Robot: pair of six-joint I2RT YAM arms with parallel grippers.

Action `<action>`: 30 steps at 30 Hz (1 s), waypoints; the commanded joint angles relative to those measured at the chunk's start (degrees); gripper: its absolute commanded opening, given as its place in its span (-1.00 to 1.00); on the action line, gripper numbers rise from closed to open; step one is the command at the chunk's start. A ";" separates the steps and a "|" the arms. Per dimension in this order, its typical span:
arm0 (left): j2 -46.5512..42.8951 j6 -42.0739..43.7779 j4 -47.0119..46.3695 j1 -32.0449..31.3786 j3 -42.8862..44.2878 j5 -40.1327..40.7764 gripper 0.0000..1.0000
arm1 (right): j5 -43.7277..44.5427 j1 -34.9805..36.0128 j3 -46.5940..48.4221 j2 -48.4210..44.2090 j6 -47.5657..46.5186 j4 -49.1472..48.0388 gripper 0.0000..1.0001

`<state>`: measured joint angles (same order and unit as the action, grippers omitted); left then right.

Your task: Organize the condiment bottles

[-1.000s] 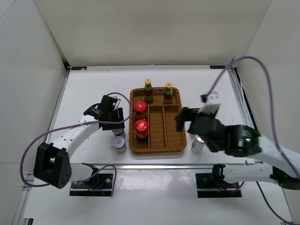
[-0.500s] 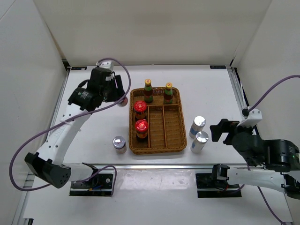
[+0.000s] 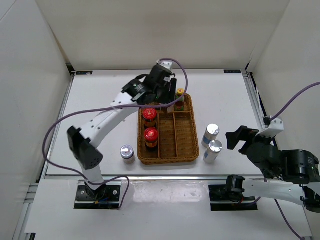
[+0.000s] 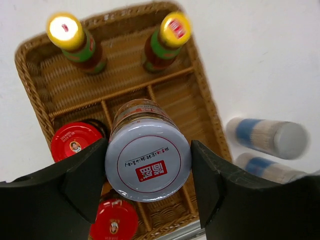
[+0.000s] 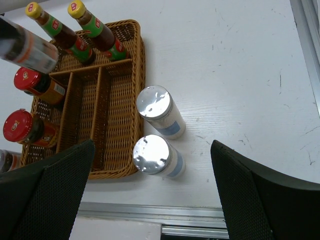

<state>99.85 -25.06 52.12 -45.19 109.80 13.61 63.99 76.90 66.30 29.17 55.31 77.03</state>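
Note:
My left gripper (image 3: 165, 94) is shut on a silver-lidded jar (image 4: 148, 157) and holds it above the wicker tray (image 3: 170, 161). Two yellow-capped sauce bottles (image 4: 75, 40) (image 4: 167, 40) stand in the tray's back compartment. Two red-lidded jars (image 3: 149, 114) (image 3: 151, 135) stand in its left compartment. The other silver-lidded jar (image 3: 127, 152) stands on the table left of the tray. Two silver cylinders (image 3: 211, 134) (image 3: 214, 150) stand right of the tray. My right gripper (image 3: 240, 140) is open and empty, raised to their right; in the right wrist view they (image 5: 159, 110) (image 5: 155, 155) show below it.
The tray's middle and right long compartments (image 5: 112, 115) hold nothing. White walls enclose the table on three sides. A metal rail (image 5: 150, 212) runs along the near edge. The left arm's purple cable (image 3: 75, 117) loops over the left of the table.
My left arm lifted the silver-lidded jar from the table left of the tray and swung it over the tray. My right arm drew back right from the cylinders, then held still.

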 commanded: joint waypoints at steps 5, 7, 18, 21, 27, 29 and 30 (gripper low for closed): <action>5.61 -2.27 -1.32 0.54 2.35 3.53 -0.79 | 1.93 0.18 -0.47 2.29 2.08 7.52 1.00; 7.63 -2.28 -1.32 0.54 1.82 3.53 -0.79 | 1.93 0.18 -0.47 3.60 2.08 7.52 1.00; 11.94 -5.08 -7.73 2.12 -5.55 0.29 -0.79 | 1.40 0.18 -0.47 7.83 1.56 7.52 1.00; 11.94 -5.61 -9.40 3.35 -7.83 -1.65 -0.72 | 1.40 0.18 -0.47 7.31 1.56 7.52 1.00; 13.00 -7.81 -12.21 4.58 -10.91 -5.17 -0.59 | 1.40 0.18 -0.47 4.24 1.56 7.52 1.00; 13.53 -7.81 -12.92 4.58 -10.92 -6.48 -0.55 | 1.40 0.18 -0.47 3.27 1.56 7.52 1.00; 13.53 -7.81 -12.92 4.58 -10.92 -6.49 -0.50 | 1.40 0.18 -0.47 2.39 1.56 7.52 1.00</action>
<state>114.69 -31.99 43.22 -40.99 98.59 8.99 63.94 76.90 65.82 33.56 55.86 77.08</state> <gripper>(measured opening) 0.733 0.998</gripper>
